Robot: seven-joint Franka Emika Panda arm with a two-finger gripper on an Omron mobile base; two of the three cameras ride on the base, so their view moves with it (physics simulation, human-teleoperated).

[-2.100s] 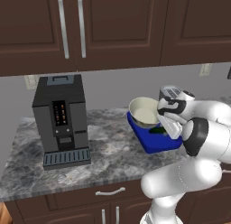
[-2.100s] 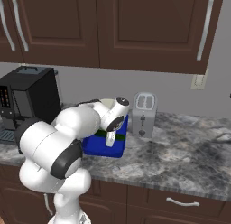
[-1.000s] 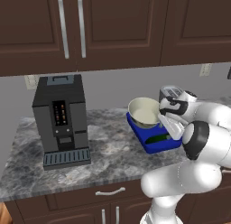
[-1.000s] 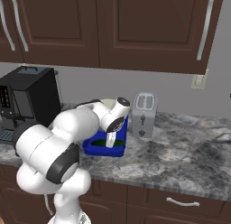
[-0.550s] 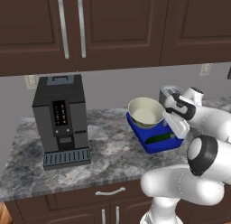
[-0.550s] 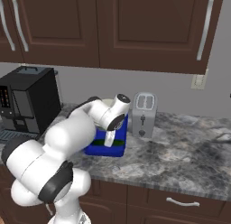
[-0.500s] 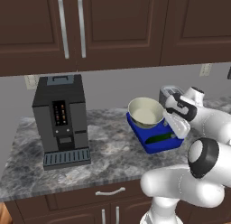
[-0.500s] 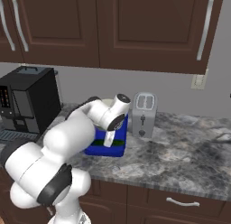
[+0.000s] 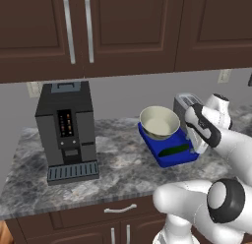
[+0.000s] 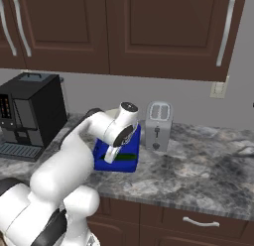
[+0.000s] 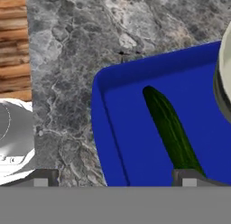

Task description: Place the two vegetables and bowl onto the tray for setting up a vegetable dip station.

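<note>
- Where the counter (image 9: 113, 164) runs under dark wood cabinets (image 9: 123, 31), its top is mottled grey stone, glossy and veined.
- On it lies the tray (image 9: 162, 157), a shallow bright blue rectangle with a raised, rounded rim and a smooth matte floor; it also shows in the right base view (image 10: 101, 160) and the hand view (image 11: 131, 142).
- The bowl (image 9: 159, 123) sits on the tray's far end: round, deep, cream inside, greyish-tan outside. In the hand view its curved wall (image 11: 223, 78) shows at the right edge.
- The cucumber (image 9: 172, 150) lies flat on the tray's near part, beside the bowl; it is slim, dark green, tapered to a rounded tip, with a faintly streaked skin (image 11: 171, 128).
- The gripper (image 11: 113, 180) hangs over the tray with its jaws spread wide and nothing between them; one dark tip is above the cucumber's end, the other over the stone counter.
- A boxy black coffee machine (image 9: 66, 130) with a ribbed drip grille stands well left of the tray.
- A silvery two-slot toaster (image 10: 158, 126) stands just right of the tray.
- No carrot can be made out on the tray.
</note>
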